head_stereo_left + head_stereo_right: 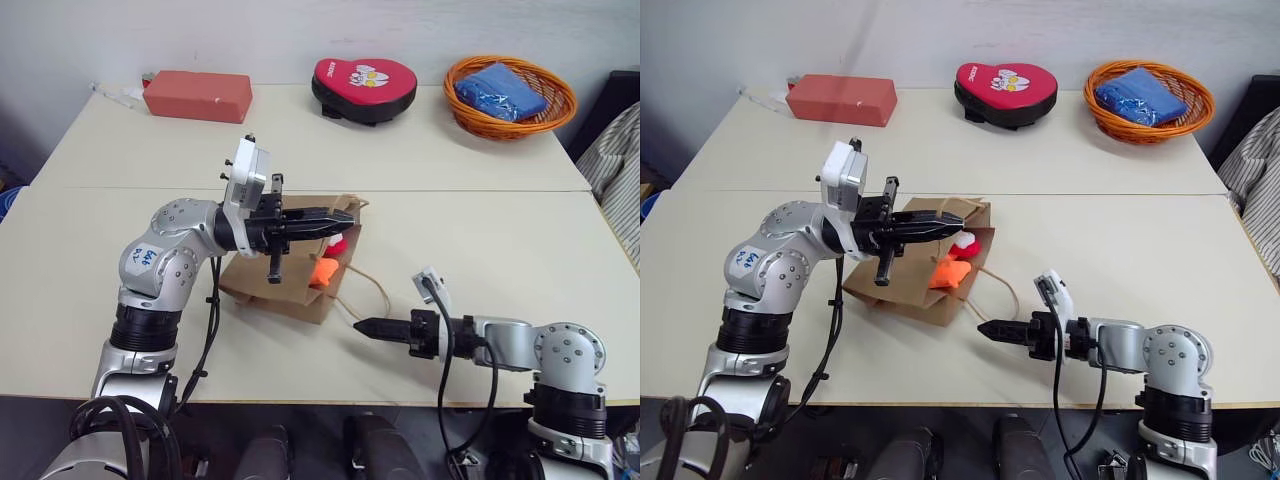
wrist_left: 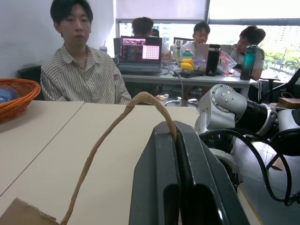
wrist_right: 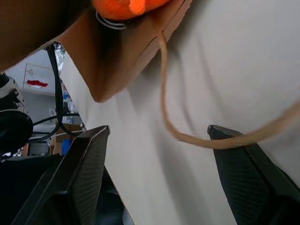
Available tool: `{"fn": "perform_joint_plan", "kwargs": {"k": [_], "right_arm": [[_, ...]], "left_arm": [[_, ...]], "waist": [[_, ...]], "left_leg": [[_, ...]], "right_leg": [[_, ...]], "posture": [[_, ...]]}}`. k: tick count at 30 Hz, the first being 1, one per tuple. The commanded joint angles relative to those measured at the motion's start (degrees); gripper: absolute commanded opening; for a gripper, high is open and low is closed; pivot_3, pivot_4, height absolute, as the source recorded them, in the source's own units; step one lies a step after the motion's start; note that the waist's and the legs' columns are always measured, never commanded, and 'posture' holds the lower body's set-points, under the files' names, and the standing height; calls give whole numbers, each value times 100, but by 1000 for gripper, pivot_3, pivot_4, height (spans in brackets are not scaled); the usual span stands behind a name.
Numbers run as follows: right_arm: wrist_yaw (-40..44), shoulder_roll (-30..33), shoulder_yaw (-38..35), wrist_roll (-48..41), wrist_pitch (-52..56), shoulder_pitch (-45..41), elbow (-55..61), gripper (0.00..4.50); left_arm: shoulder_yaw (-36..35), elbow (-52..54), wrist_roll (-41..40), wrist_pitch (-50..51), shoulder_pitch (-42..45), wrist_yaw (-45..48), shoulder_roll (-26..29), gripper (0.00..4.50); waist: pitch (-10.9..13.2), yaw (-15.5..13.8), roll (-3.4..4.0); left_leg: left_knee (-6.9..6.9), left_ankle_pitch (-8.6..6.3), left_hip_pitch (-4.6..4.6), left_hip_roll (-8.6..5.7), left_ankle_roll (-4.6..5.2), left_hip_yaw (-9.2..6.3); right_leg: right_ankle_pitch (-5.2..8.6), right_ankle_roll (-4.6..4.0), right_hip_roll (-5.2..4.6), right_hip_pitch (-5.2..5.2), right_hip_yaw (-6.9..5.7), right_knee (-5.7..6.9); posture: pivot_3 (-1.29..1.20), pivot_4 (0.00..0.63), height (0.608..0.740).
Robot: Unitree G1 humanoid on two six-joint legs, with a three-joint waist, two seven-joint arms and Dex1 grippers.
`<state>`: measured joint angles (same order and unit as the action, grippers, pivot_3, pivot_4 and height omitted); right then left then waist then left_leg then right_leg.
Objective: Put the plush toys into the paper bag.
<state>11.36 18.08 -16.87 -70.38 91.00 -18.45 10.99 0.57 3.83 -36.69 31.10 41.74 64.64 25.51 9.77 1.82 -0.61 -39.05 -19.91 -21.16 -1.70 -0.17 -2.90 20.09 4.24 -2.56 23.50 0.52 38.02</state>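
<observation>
At frame centre the left gripper (image 1: pixel 345 217) pinches the paper bag (image 1: pixel 283 288) handle, both plush toys (image 1: pixel 326 262) at its mouth; right gripper (image 1: pixel 985 328), fingers spread, should nudge them deeper without catching the loose twine (image 1: pixel 1008 287).

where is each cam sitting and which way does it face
Head views: on the head, looking down over the table, both arms and the paper bag.
Left wrist view: along the left gripper, shut on the bag's twine handle, toward seated people.
Right wrist view: between the open right gripper fingers, at the bag mouth and orange toy.
Shared: bag, twine.
</observation>
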Motion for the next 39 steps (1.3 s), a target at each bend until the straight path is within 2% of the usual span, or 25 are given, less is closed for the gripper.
{"fn": "perform_joint_plan", "kwargs": {"k": [1,6,8,15,22,28,32,35,39], "right_arm": [[-613,-433,-170,0,105,-69,-133,2236],[-769,-348,-546,-262,146,-161,-219,394],[-800,-233,-648,-297,147,-188,-280,30],[-866,546,-947,-1185,149,49,-345,30],[-1362,1361,-933,-2254,-418,871,-339,2161],[-2138,1329,-255,-2939,-1307,843,-529,4078],[-2375,1357,319,-3340,-1641,775,-483,4078],[-2493,1262,650,-3408,-1905,648,-481,3414],[-2567,1222,875,-3479,-2233,534,-470,2093]], "left_arm": [[-58,164,-108,-32,73,13,8,0],[-91,221,-120,-11,4,19,70,0],[-95,228,-118,-19,-20,21,82,0],[-116,270,-101,-65,-48,-21,88,0],[-139,270,-93,-97,-85,-19,99,0],[-82,176,-62,-163,-13,0,8,0],[-72,115,-43,-207,32,22,-3,0],[-58,107,-41,-222,33,19,-6,0],[-60,118,-47,-216,40,0,-3,0]], "waist": [[1,-9,2],[3,-29,6],[3,-45,6],[5,-142,9],[8,-169,12],[8,-145,12],[7,-143,12],[7,-132,12],[8,-151,12]], "left_leg": [[0,0,-1,0,0,0],[-3,0,-8,-5,0,1],[-5,0,-8,-6,1,-1],[-4,-3,-15,-11,5,0],[-3,-5,-21,-10,11,1],[-6,-6,-10,-7,12,8],[-7,-6,-10,-7,12,10],[-7,-6,-10,-4,12,9],[-6,-6,-13,-3,12,8]], "right_leg": [[0,0,0,1,0,1],[0,0,-6,0,1,1],[0,0,-7,-3,-1,-4],[0,0,-11,0,-1,-4],[-1,1,-11,-1,-1,-8],[-1,1,-7,-3,4,-10],[-1,1,-7,-4,6,-11],[-1,1,-5,-4,5,-11],[-1,1,-5,-2,4,-13]], "posture": [[0,150,740],[0,150,740],[0,150,740],[0,150,740],[0,150,740],[0,150,740],[0,150,740],[0,150,740],[0,150,740]]}}
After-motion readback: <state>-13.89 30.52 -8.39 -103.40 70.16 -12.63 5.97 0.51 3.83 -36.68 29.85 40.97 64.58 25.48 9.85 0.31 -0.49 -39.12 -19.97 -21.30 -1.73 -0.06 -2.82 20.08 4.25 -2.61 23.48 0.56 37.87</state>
